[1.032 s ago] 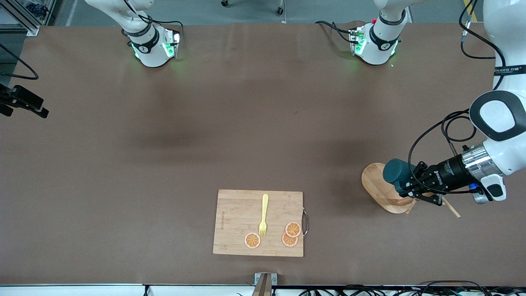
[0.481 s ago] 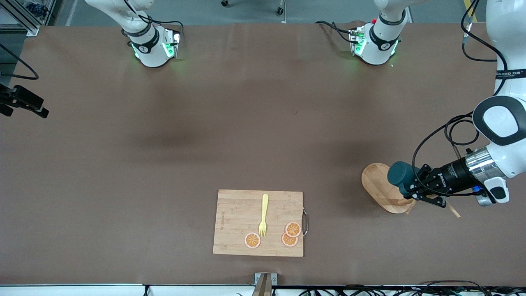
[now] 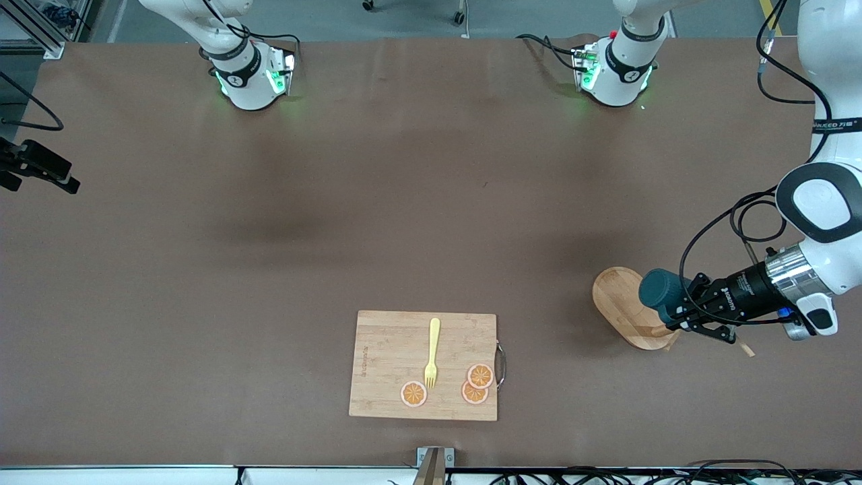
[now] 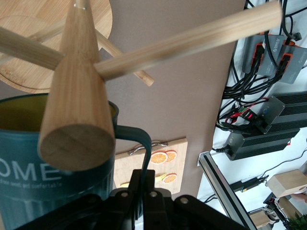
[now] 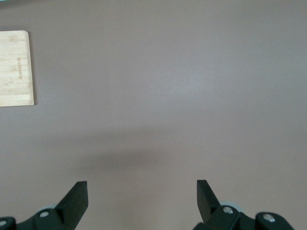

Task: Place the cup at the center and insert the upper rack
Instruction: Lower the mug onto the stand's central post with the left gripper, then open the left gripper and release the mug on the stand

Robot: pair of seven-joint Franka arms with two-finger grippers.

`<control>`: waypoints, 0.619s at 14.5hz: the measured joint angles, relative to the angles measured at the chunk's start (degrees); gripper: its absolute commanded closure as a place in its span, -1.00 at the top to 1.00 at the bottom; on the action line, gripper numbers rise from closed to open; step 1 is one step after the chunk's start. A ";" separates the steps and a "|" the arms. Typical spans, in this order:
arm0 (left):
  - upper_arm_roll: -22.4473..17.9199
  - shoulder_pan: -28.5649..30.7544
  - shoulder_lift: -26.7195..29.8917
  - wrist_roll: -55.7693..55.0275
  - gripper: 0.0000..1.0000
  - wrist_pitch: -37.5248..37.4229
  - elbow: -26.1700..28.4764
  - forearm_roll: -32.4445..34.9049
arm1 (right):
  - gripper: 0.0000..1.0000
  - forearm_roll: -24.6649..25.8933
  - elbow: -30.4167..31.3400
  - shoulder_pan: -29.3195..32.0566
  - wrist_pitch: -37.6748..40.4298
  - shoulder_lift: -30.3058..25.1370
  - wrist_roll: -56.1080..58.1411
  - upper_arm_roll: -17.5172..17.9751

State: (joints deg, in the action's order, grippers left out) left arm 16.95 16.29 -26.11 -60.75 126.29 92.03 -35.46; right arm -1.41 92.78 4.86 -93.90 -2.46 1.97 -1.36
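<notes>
- Landmark: bamboo cutting board [image 3: 423, 364], nearest thing to the front camera, roughly mid-table. Its corner also shows in the right wrist view [image 5: 17, 68].
- On the board: yellow fork [image 3: 432, 352] lying lengthwise, tines toward the front camera; three orange slices [image 3: 475, 384] near the board's front edge, two of them overlapping at the corner toward the left arm's end, one just beside the fork tines.
- Metal handle [image 3: 500, 364] on the board's edge facing the left arm's end.
- Upper rack [image 3: 623, 306]: on the table, well apart from the board toward the left arm's end, slightly farther from the front camera than the board. Oval base flat on the table; post [image 4: 76, 110] and pegs [image 4: 192, 45] fill the left wrist view.
- Cup [image 3: 656, 289]: teal, held up in the air over the rack's base, tipped on its side, right against the post. Yellow interior and handle [image 4: 139, 143] show in the left wrist view; post top sits in front of the cup's rim there.
- Left gripper [image 3: 680, 313]: over the rack, fingers clamped shut on the cup's handle, arm coming in from the left arm's end of the table.
- Right gripper [image 5: 141, 199]: jaws spread wide, nothing between them, hanging over bare table with the board's edge in sight. Visible at the edge of the front view; right arm waits.
</notes>
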 measured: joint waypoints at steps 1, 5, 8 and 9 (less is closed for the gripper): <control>0.00 0.02 0.00 0.00 -0.92 0.02 -0.16 0.00 | 1.00 0.00 -0.04 0.00 0.00 0.00 0.00 0.00; -0.06 0.15 0.00 0.01 0.52 0.08 -0.33 0.00 | 1.00 0.00 -0.25 0.00 -0.17 0.00 0.00 0.03; -0.10 0.71 0.01 0.38 1.00 0.29 -0.61 0.00 | 1.00 0.00 -0.26 -0.02 -0.19 0.00 0.00 0.14; -0.10 0.93 0.04 0.53 1.00 0.35 -0.90 0.00 | 1.00 0.00 -0.26 -0.05 -0.19 0.00 0.00 0.19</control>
State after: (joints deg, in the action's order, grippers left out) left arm 16.85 17.22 -26.07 -60.22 126.64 91.13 -35.46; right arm -1.41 92.52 4.81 -94.09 -2.46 1.97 -1.17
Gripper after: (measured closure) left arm 0.595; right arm 0.000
